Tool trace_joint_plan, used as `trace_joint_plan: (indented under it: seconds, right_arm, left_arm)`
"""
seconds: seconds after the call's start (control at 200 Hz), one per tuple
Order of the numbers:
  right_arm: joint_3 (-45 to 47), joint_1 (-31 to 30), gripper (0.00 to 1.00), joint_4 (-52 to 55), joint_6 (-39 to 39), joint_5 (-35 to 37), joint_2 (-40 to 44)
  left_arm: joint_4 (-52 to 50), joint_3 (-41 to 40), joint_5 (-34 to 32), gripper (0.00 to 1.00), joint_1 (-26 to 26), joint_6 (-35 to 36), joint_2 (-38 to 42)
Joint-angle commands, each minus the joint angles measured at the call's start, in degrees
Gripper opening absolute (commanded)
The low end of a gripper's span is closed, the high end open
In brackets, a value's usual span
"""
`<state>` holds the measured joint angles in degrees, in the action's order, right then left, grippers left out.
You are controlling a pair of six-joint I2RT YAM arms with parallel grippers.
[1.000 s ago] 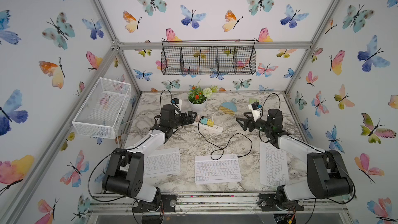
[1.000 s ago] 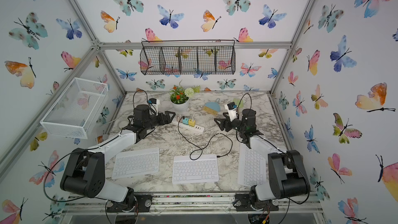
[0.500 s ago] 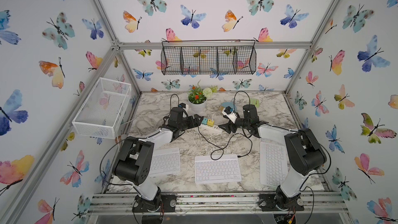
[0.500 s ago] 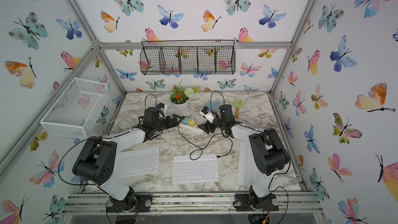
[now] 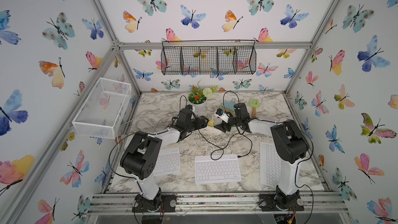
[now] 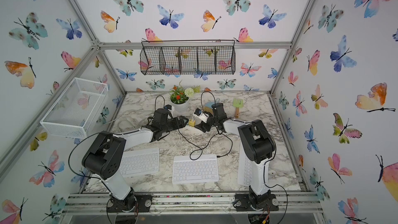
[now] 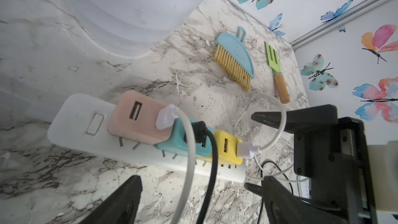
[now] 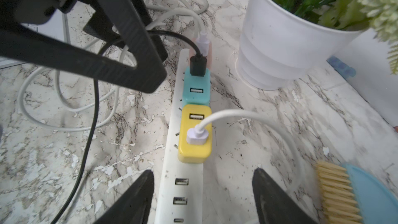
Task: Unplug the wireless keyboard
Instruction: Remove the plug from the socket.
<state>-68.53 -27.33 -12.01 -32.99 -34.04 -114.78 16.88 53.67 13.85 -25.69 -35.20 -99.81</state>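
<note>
White wireless keyboard [image 5: 217, 169] lies lower centre on the marble surface [image 5: 269, 108], its black cable [image 8: 197, 66] plugged into a teal adapter [image 8: 196, 91] on the power strip [image 8: 185, 190]; left gripper [image 5: 204, 122] and right gripper [image 8: 203, 172] flank the strip, jaws apart.

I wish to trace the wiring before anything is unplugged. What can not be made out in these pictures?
Pink charger: right wrist view, nearly hidden behind the white plug and black plug.
Keyboard beneath the right arm: both top views, the arm covers much of it.
Power strip: right wrist view, one end cut off by the picture edge.
</note>
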Motion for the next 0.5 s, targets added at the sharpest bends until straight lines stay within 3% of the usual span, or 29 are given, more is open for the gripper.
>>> trace_joint_plan:
  seconds: [0.0, 0.496]
  right_arm:
    - [-2.15, -0.62, 0.74, 1.98, -1.53, 0.18, -2.05]
    - [-6.16, -2.17, 0.66, 4.41, -1.2, -0.5, -6.57]
  left_arm:
    - [0.43, 1.21, -4.75, 0.87, -0.25, -1.93, -1.39]
    - [0.08, 3.02, -5.66, 0.77, -0.77, -3.81, -5.6]
